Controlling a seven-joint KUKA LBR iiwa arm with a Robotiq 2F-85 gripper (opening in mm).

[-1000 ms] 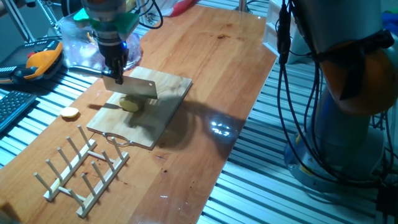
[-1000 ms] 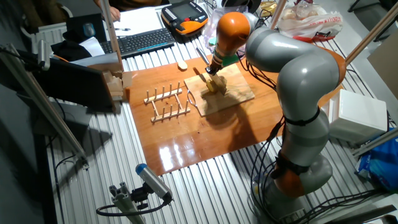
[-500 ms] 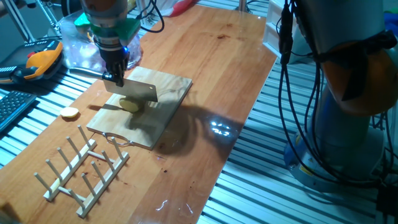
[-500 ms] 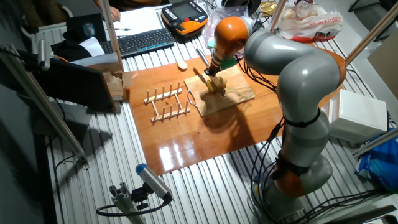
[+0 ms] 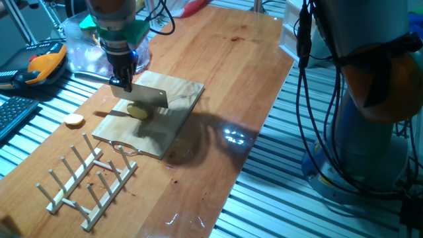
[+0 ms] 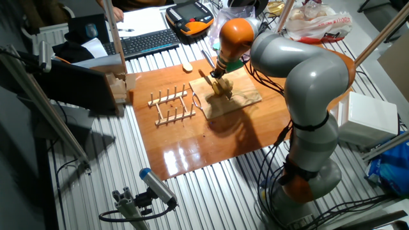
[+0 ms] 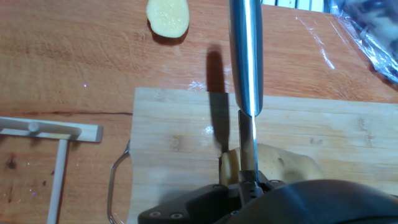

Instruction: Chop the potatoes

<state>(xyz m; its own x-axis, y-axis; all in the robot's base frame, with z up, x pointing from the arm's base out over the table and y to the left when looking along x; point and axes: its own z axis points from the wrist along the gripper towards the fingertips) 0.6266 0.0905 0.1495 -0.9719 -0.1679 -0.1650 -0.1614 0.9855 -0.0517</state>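
My gripper (image 5: 122,79) is shut on the handle of a steel cleaver (image 5: 143,97) and holds its blade just above the pale yellow-tan potato (image 5: 137,111). The potato lies on a wooden cutting board (image 5: 173,99). In the hand view the cleaver (image 7: 244,56) is edge-on, with its blade over the potato's (image 7: 283,163) left end, where a thin piece (image 7: 229,165) stands apart from the lump. The gripper (image 7: 249,184) fills the bottom edge there. In the other fixed view the gripper (image 6: 219,69) stands over the potato (image 6: 221,89).
A flat orange-yellow slice (image 5: 74,120) lies on the table left of the board, also in the hand view (image 7: 168,15). A wooden peg rack (image 5: 89,178) stands in front of the board. A clear plastic bag (image 5: 82,49), a teach pendant (image 5: 43,65) and a keyboard (image 6: 144,43) lie behind.
The gripper and cleaver have barely moved. The potato and board have not moved.
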